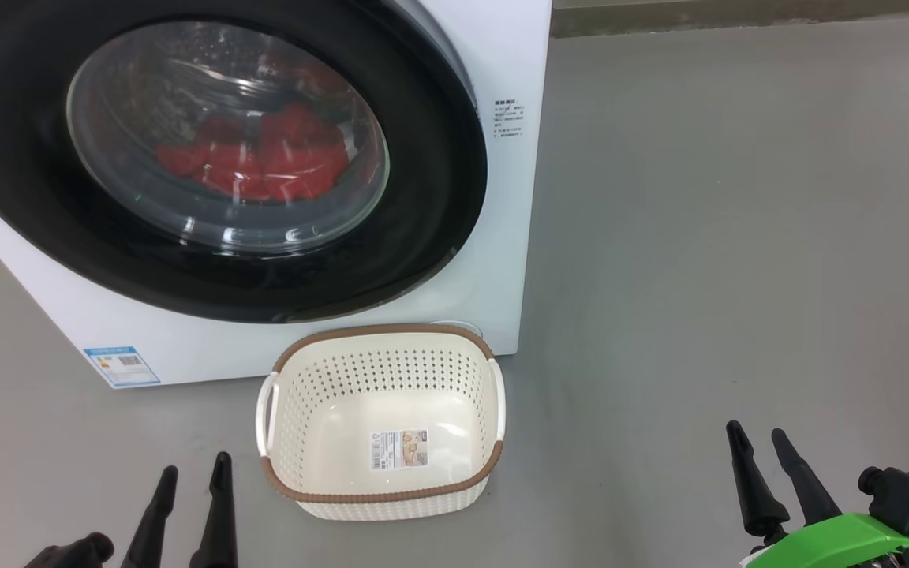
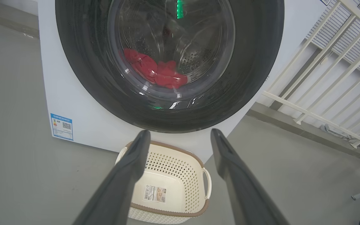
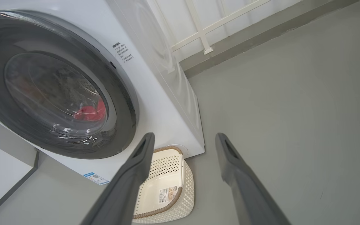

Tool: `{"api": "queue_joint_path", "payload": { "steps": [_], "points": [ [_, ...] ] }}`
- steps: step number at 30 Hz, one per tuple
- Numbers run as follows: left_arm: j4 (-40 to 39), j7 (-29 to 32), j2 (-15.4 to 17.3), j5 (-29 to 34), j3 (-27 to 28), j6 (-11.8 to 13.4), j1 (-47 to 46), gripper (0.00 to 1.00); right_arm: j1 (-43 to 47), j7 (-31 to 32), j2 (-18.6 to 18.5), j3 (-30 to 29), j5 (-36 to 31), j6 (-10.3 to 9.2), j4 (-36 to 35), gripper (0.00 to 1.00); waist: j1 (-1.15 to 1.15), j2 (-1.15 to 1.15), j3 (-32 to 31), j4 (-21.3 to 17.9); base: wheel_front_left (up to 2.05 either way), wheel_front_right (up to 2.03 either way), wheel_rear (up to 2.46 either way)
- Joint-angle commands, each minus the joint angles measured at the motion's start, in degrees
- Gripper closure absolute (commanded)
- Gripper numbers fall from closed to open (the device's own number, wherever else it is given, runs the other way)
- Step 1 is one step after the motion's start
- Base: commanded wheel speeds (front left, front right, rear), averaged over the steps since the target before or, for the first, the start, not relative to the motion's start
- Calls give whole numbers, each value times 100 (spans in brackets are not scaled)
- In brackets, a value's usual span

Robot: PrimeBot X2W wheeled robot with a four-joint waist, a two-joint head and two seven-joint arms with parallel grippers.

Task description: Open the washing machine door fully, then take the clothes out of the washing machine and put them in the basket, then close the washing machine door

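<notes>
Head view: the washing machine (image 1: 494,260) stands on the grey floor (image 1: 699,237). A blue label sticker (image 1: 121,365) with a small code square sits at its front's lower left corner, and a block of black print (image 1: 508,118) near the upper right is too small to read. The washing machine door (image 1: 423,237) lies shut, so its glass stands between both arms and the clothes (image 1: 265,162), a red heap in the drum. The basket (image 1: 391,371) sits on the floor close against the machine's lower right front corner, with nothing in it except a barcode sticker (image 1: 399,450) on its bottom, wording unreadable. The left jaws at the lower left and the right jaws at the lower right, beside a green part (image 1: 833,536), are spread and hold nothing.

Left wrist view: the released jaws frame the basket (image 2: 177,164). The clothes (image 2: 158,72) lie behind the glass, and a white railing (image 2: 323,78) stands beside the machine.

Right wrist view: the print (image 3: 122,51) stays illegible. The clothes (image 3: 89,112) show red through the door (image 3: 123,103).
</notes>
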Motion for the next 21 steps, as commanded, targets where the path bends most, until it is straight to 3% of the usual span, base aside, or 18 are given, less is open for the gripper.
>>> {"api": "queue_joint_path", "payload": {
  "steps": [1,21],
  "points": [
    [-186,-96,95,233,136,-2,-4,0,-90,-102,-90,105,-190,2,-140,0,0,0,7,-5,0,0,0],
    [-24,-419,22,1500,261,-162,52,0,-18,-422,-97,15,-1110,2,-45,0,0,0,54,-38,0,0,0]
  ]
}}
